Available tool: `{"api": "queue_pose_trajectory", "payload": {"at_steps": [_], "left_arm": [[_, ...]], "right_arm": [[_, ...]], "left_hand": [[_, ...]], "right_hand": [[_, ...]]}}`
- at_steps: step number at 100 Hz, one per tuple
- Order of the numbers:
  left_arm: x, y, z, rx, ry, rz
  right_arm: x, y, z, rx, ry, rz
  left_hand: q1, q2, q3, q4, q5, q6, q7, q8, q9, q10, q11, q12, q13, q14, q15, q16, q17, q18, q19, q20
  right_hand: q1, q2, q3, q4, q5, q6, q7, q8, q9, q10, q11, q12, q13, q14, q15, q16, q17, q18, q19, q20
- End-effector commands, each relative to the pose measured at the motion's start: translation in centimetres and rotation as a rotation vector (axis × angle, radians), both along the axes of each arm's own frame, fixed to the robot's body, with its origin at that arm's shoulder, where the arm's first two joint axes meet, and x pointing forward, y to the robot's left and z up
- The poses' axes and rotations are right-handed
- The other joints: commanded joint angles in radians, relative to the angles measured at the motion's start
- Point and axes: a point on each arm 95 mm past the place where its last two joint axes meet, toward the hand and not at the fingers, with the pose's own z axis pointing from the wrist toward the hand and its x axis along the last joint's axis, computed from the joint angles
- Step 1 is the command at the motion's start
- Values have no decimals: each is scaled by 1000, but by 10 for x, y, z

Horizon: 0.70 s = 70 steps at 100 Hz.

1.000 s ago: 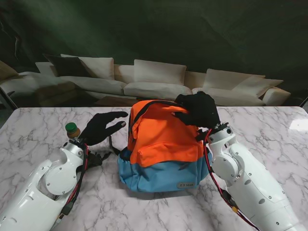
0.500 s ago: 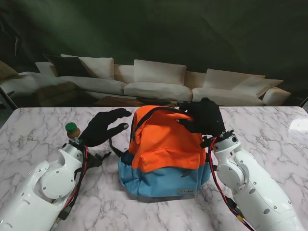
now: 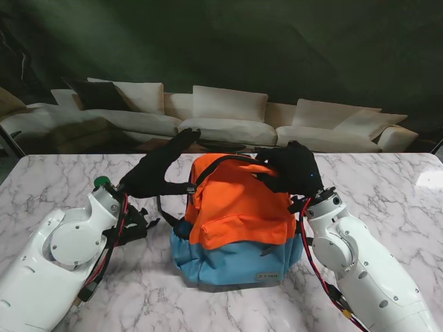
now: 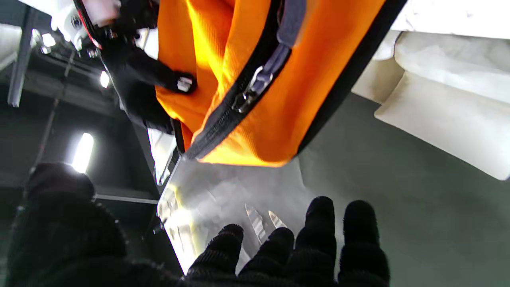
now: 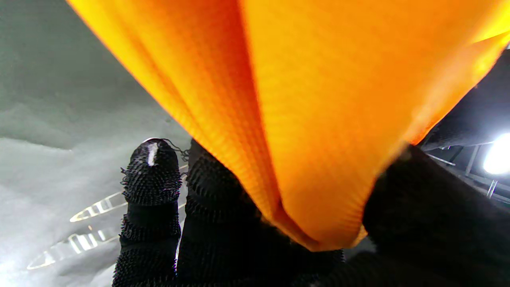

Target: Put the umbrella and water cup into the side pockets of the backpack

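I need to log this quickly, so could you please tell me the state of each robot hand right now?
Left robot hand: open, fingers spread, holding nothing.
Right robot hand: closed on the backpack, pinching its orange fabric.

Left hand (image 3: 158,171) splayed — right hand (image 3: 292,168) clenched

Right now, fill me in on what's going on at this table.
The right hand is pinching the orange fabric at the top of the orange and blue backpack, holding it upright on the marble table. The left hand is open, fingers spread, reaching toward the top of the backpack on its left side and holding nothing. A green-capped bottle peeks out just behind the left wrist. No umbrella is visible, and nothing can be seen in a side pocket.
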Motion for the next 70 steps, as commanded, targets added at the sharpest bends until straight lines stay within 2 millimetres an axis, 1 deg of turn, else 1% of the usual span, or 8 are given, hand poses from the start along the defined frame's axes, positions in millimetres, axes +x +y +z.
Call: {"api": "queue_pose_trajectory", "payload": {"at_steps": [1,14,32,44,53,65,69,70], "left_arm": [[7,-7,9,42,-10,-11],[20,-18,3,100,34,-12],[34,-30,-12,140,101,15],[41,-37,-20,127,136,26],[46,-45,-23,97,165,32],[49,-55,-26,69,196,41],[50,-58,-27,66,193,51],[51,-59,-27,65,193,54]], "right_arm": [[0,1,-2,-7,5,0],[0,4,0,-8,0,11],[0,6,1,1,-3,12],[-1,7,2,1,-3,23],[-1,9,2,-3,2,33],[0,12,1,6,10,45],[-1,13,1,6,10,52],[-1,14,1,6,11,53]], "left_hand": [[-22,-40,-3,-29,-40,3,-32,-77,-77,29,-33,-48,-29,12,-32,-24,7,-39,-51,-34],[3,-102,-7,-34,-32,64,-19,-102,-71,38,-31,-72,-39,11,-37,-37,11,-39,-74,-52],[46,-172,0,-31,-36,113,8,1,-26,47,-20,-44,-12,9,-17,-42,40,-48,-65,-57],[75,-191,2,-27,-35,130,4,31,57,69,-15,-32,66,-1,15,-31,91,-65,8,-44],[142,-225,10,-10,-35,141,6,68,158,68,-2,-21,153,-22,48,-22,143,-80,107,-56],[297,-248,17,10,-27,145,41,186,355,-14,108,37,322,-77,108,0,244,-104,282,-58],[351,-233,32,14,36,145,75,216,434,-65,180,68,394,-101,134,9,297,-115,336,-45],[374,-222,44,13,102,140,99,225,506,-100,223,89,460,-123,158,16,343,-123,376,-34]], "right_hand": [[46,79,58,43,6,-111,58,20,25,-20,-8,4,36,-40,9,15,-15,-34,0,-7],[46,80,57,44,5,-110,59,17,23,-21,-9,4,37,-40,7,15,-15,-33,-1,-7],[47,82,54,44,3,-107,61,15,20,-22,-8,5,36,-39,5,15,-20,-30,-4,-8],[47,84,52,44,3,-111,62,14,20,-23,-7,5,37,-39,4,15,-20,-29,-5,-8],[45,86,51,44,0,-114,62,13,19,-27,-7,5,36,-39,1,15,-21,-29,-5,-8],[45,89,48,44,-3,-119,62,13,13,-30,-10,4,32,-36,-10,11,-27,-29,-11,-10],[43,90,45,44,-6,-124,61,13,12,-35,-11,4,31,-36,-15,10,-27,-29,-12,-10],[43,90,45,44,-6,-125,61,13,12,-35,-11,4,31,-36,-16,9,-27,-29,-12,-10]]}}
